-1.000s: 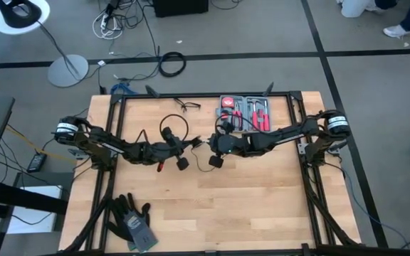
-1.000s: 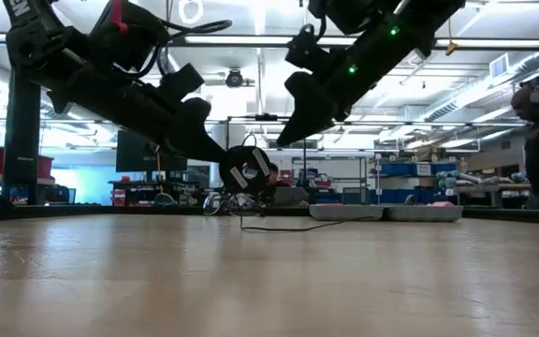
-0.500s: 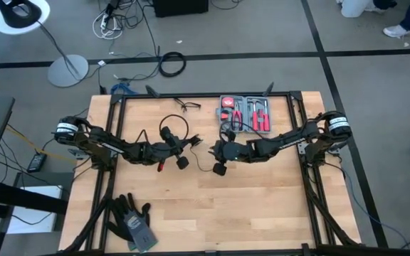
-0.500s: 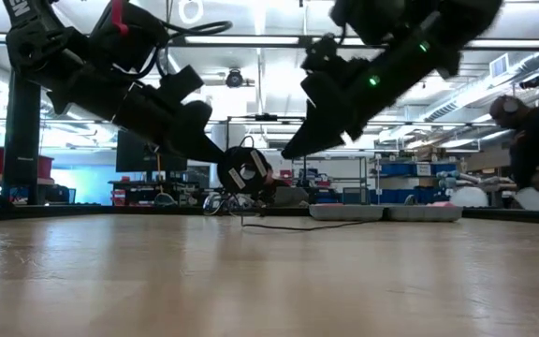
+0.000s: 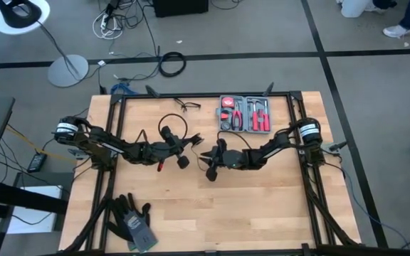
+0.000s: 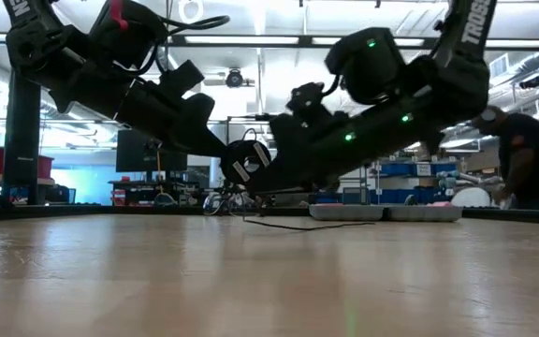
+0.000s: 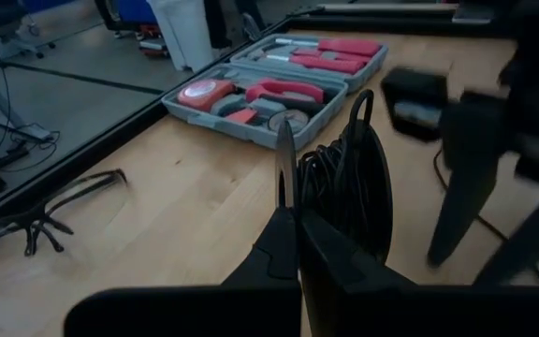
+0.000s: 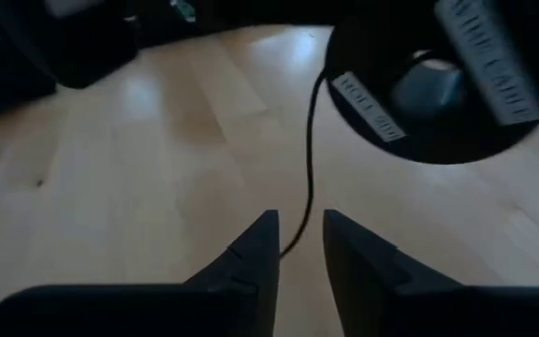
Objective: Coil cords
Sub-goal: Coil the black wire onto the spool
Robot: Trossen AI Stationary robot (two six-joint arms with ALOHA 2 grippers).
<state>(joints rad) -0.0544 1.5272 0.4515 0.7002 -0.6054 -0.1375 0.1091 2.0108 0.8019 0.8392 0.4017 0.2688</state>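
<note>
The thin black cord is wound into a small upright coil (image 7: pixel 354 178), which hangs at my left gripper (image 7: pixel 286 173) near the table's middle. From above the coil shows edge-on (image 5: pixel 183 162). In the low view it faces me as a round black bundle (image 6: pixel 246 167). Its loose tail (image 8: pixel 309 140) runs down to the tabletop (image 6: pixel 298 225). My left gripper is shut. My right gripper (image 8: pixel 299 229) is open and nearly level, just to the right of the coil (image 5: pixel 206 165). The tail passes between its fingertips; whether it touches them I cannot tell. My left gripper is shut on the cord coil at the coil's side facing the fingers (image 7: pixel 318 192); the fingers themselves hide the exact spot. They come nearly level from the table's left. The coil stands upright beside them, lifted clear of the table, its tail slack.
A grey case of red-handled tools (image 5: pixel 246 114) lies at the far right. A pair of glasses (image 5: pixel 187 105) lies at the far middle. Dark gloves (image 5: pixel 132 222) sit at the near left. A person (image 6: pixel 527 159) is beyond the table.
My right gripper has come down toward the table and moved left toward the coil, tipping from a steep downward slant to nearly level. The coil and my left gripper have stayed where they were.
</note>
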